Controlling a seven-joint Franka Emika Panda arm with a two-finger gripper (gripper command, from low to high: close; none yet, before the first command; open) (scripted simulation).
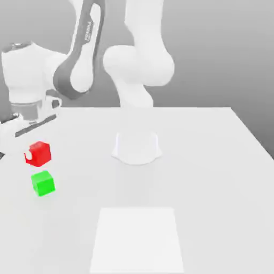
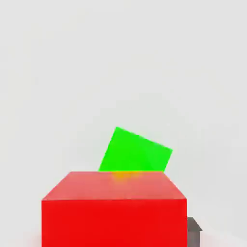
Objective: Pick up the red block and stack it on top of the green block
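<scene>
Item: small matte bright red cube (image 2: 114,208), clamped in the closed end effector (image 1: 28,156), raised off the white counter (image 1: 203,160). Item: matching bright green cube (image 2: 136,150), on the counter below and just ahead. Risk: misalignment at release, toppling the stack.

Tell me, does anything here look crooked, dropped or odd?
Nothing looks wrong. The red block is up off the table near the exterior view's left edge, just above and beside the green block, which sits flat. Nothing is spilled or damaged.
</scene>
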